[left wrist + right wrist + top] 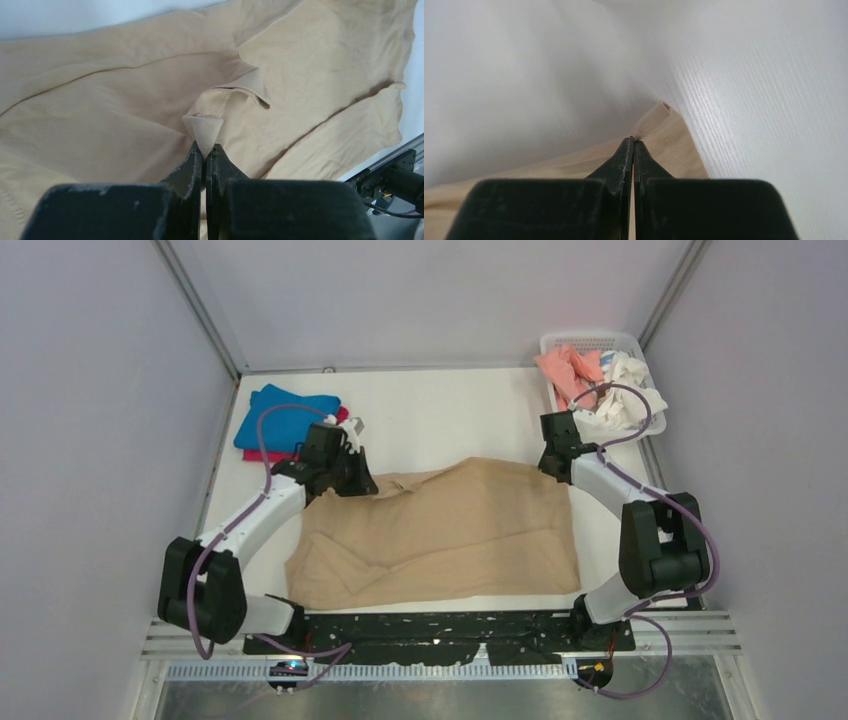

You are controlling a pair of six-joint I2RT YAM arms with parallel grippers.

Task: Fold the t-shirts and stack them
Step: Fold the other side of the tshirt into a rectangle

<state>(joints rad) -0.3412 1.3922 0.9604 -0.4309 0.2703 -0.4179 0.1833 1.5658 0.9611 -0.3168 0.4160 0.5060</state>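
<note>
My left hand [204,150] and right hand [632,142] pinch the tan t-shirt [450,530].
Both pressed together on cloth spread between them.

top: overhead, whole table [450,420] | wrists: close-up, fwd | shared: tan tee [450,530]

A white table [440,410] stands inside a booth with plain pale grey walls [100,390] on three sides. Thin metal posts [200,308] go up at the far corners. The light is soft and even.
</note>
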